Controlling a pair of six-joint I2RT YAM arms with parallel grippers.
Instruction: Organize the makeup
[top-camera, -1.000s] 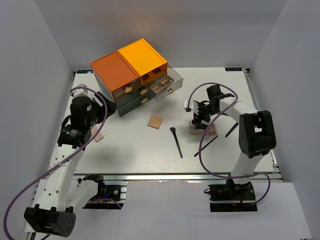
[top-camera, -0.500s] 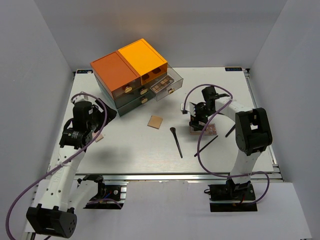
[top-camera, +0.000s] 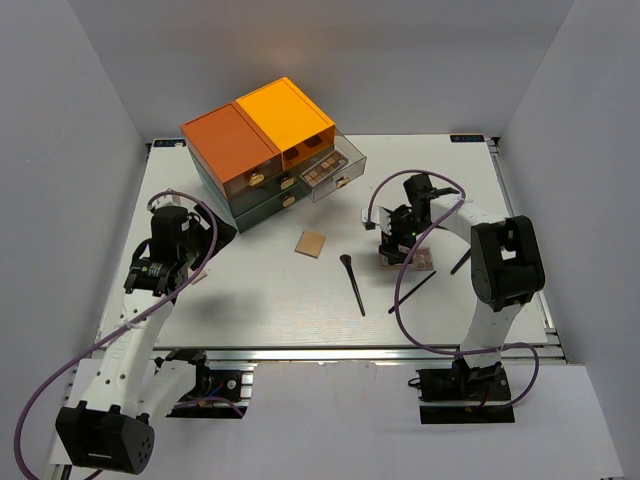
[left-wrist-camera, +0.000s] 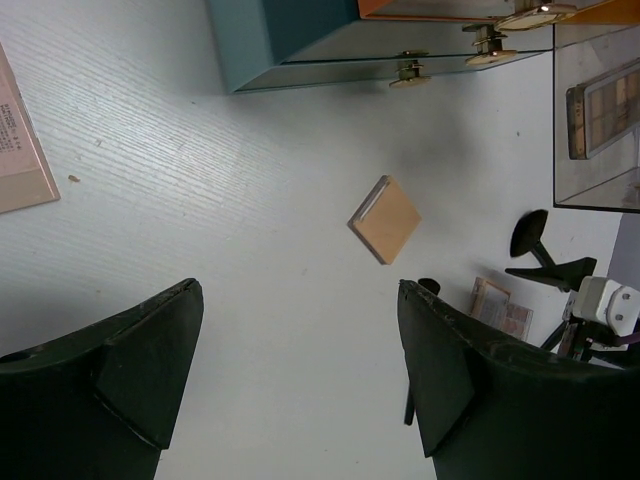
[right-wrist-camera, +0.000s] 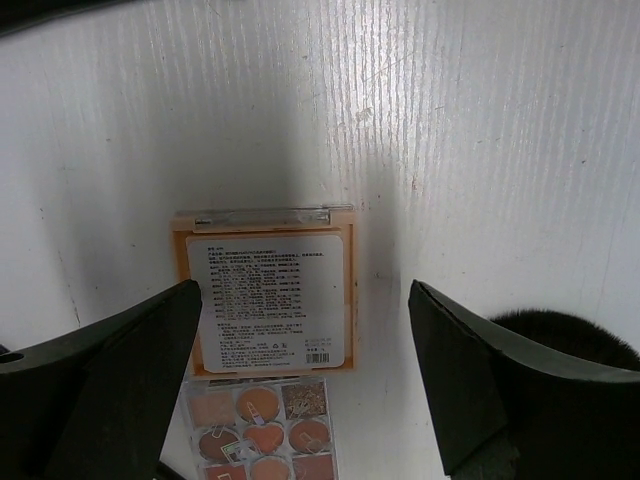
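My right gripper (top-camera: 398, 246) is open and hovers low over two palettes on the right of the table. In the right wrist view they are an orange compact lying label-up (right-wrist-camera: 272, 290) and a palette of round brown pans (right-wrist-camera: 265, 430), both between my open fingers (right-wrist-camera: 120, 380). A black brush head (right-wrist-camera: 560, 330) lies beside them. A tan square compact (top-camera: 311, 244) lies mid-table, with a black brush (top-camera: 352, 284) next to it. My left gripper (top-camera: 193, 260) is open and empty; its view shows the tan compact (left-wrist-camera: 386, 219) ahead and a pink palette (left-wrist-camera: 20, 140) at the left edge.
The orange-topped dark-green drawer box (top-camera: 258, 150) stands at the back left, with a clear drawer (top-camera: 336, 166) pulled out and a palette inside (left-wrist-camera: 600, 105). Two more black brushes (top-camera: 412, 291) (top-camera: 462, 262) lie near the right arm.
My right gripper has shifted slightly down and settled over the palettes. My left arm has moved a little down, covering more of the pink palette.
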